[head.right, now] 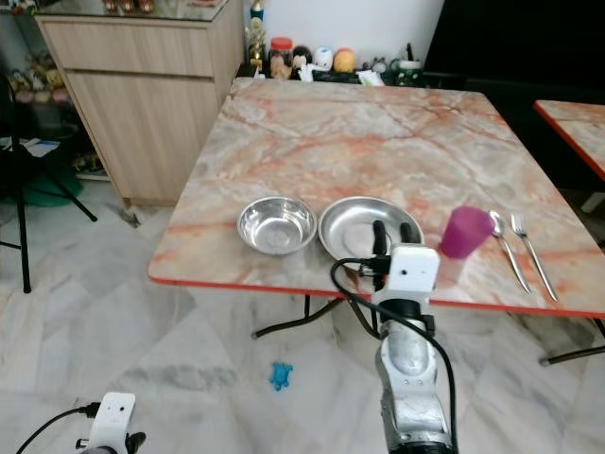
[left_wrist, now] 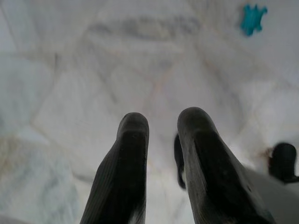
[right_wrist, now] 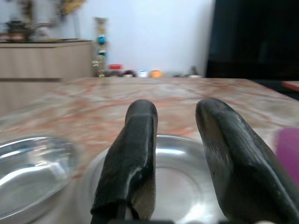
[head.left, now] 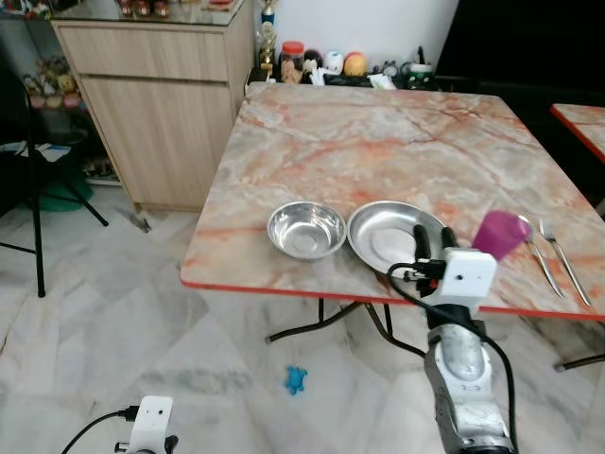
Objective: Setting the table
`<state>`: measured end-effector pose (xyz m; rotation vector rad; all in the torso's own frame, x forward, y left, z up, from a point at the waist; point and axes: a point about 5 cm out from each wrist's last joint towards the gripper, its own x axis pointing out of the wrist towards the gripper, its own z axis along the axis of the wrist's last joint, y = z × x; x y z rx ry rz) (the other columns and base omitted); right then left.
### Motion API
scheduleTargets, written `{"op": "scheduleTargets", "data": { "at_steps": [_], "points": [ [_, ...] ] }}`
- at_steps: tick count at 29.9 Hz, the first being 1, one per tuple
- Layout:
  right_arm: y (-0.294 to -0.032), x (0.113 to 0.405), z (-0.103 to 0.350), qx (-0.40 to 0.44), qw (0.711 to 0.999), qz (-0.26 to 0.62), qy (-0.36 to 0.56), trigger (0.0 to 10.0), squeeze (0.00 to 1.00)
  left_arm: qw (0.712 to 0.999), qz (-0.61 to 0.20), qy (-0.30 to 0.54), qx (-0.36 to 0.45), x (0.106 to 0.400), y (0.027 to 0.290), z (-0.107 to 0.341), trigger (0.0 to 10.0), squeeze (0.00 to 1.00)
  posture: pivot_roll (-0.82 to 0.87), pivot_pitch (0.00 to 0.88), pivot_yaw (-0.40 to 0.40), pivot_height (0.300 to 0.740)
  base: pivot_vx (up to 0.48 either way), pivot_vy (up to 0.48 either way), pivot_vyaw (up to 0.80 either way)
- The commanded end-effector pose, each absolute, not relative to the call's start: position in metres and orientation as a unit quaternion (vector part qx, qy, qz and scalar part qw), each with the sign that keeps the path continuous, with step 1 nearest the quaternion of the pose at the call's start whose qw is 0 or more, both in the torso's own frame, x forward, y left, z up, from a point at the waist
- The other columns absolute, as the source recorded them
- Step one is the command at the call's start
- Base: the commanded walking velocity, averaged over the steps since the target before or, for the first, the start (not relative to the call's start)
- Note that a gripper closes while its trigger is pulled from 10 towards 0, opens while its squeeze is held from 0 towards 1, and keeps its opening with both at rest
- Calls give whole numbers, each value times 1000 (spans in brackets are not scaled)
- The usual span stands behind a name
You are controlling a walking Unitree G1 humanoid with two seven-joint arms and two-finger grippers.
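Plate [head.left: 395, 235] between bowl [head.left: 305, 229] and purple cup [head.left: 501, 233], under right tool [head.left: 434, 242].

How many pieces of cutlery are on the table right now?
2: a spoon and a fork, lying side by side near the table's front right corner, just right of the purple cup. None shows elsewhere, though the right gripper covers part of the plate.

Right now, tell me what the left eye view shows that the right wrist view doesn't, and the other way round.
Left eye view alone: the spoon and fork beside the purple cup, the blue toy on the floor, and the left gripper hanging low. Right wrist view alone: the higher part of the wall behind the table. Both: bowl, plate, table, wooden cabinet.
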<state>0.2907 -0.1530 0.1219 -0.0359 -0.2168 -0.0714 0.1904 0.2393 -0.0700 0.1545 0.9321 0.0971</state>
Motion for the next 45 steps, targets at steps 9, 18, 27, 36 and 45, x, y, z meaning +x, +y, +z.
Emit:
{"op": "scheduleTargets", "data": {
  "at_steps": [9, 18, 27, 36, 45],
  "points": [
    [-166, 287, 120, -19, 993, -62, -99, 10000, 0, 890, 35, 447, 75, 194, 230, -71, 10000, 0, 123, 0, -54, 740, 251, 0, 0],
    [-172, 278, 105, 39, 994, -92, -47, 10000, 1000, 888, 34, 451, 77, 192, 231, -72, 10000, 0, 116, 0, -54, 740, 0, 0, 0],
    [-183, 270, 86, 91, 989, -119, 14, 10000, 1000, 887, 28, 454, 81, 192, 230, -72, 10000, 0, 114, 0, -55, 740, 0, 0, 0],
    [-185, 271, 81, 131, 983, -125, 39, 10000, 498, 885, 26, 456, 85, 190, 230, -73, 10000, 0, 115, 0, -54, 740, 0, 0, 0],
    [-182, 271, 79, 142, 982, -118, 50, 10000, 0, 885, 25, 456, 87, 190, 230, -73, 10000, 0, 117, 0, -55, 740, 0, 0, 0]
  ]
}}
